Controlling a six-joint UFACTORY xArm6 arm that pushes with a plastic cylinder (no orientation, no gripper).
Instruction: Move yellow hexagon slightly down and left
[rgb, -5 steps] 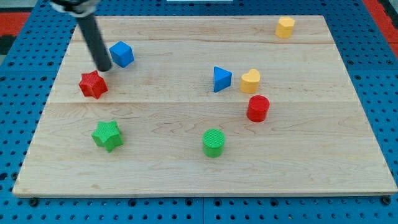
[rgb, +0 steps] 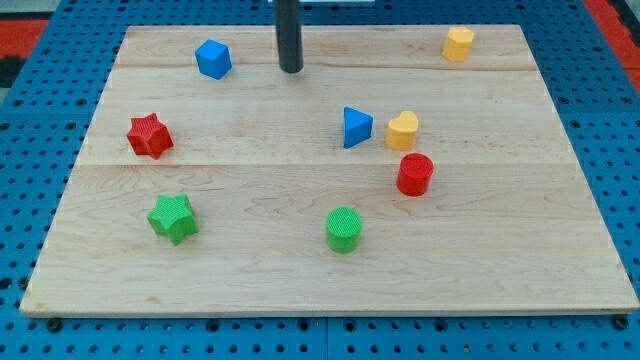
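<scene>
The yellow hexagon sits near the wooden board's top right corner. My tip is at the view's top centre, far to the left of the hexagon. It stands to the right of the blue cube and touches no block.
A blue triangle, a yellow heart and a red cylinder cluster at centre right. A red star and a green star lie at the left. A green cylinder is at bottom centre. The board lies on a blue pegboard.
My tip has moved right and up, from beside the red star to the top centre. The blue cube has shifted up and slightly right.
</scene>
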